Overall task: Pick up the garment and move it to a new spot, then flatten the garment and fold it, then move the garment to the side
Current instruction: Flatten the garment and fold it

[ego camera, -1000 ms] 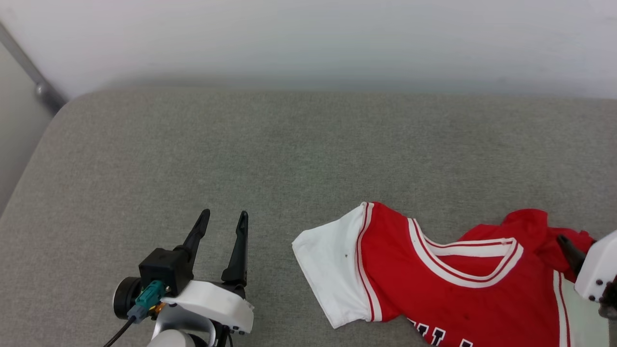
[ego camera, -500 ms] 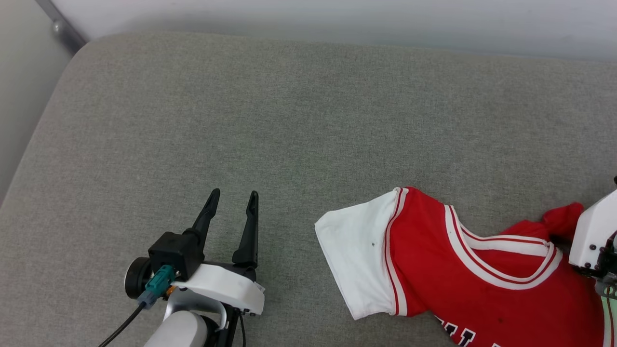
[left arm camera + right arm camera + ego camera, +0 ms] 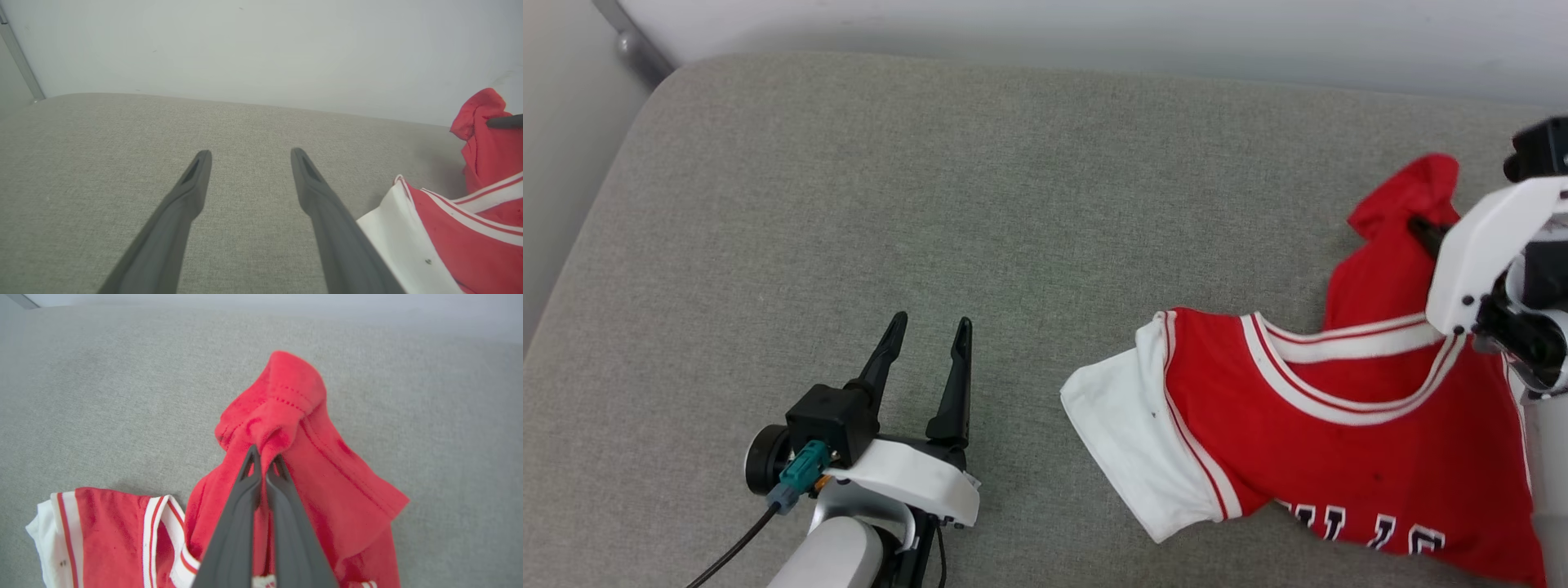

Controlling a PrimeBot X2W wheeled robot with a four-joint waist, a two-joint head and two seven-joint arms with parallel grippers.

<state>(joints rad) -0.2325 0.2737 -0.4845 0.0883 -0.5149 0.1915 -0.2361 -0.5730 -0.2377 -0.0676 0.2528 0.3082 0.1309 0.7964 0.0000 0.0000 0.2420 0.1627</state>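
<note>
The garment (image 3: 1339,441) was a red jersey with a white short sleeve (image 3: 1127,433), red-and-white striped trim at the collar (image 3: 1339,384) and black-and-white lettering (image 3: 1364,535) across the chest. It lay front up and rumpled at the right of the grey padded surface (image 3: 931,204), the sleeve spread flat toward the left. A bunched red fold (image 3: 1413,188) beyond the collar stood raised off the surface, pinched between the closed fingers of the right end effector (image 3: 265,457).
</note>
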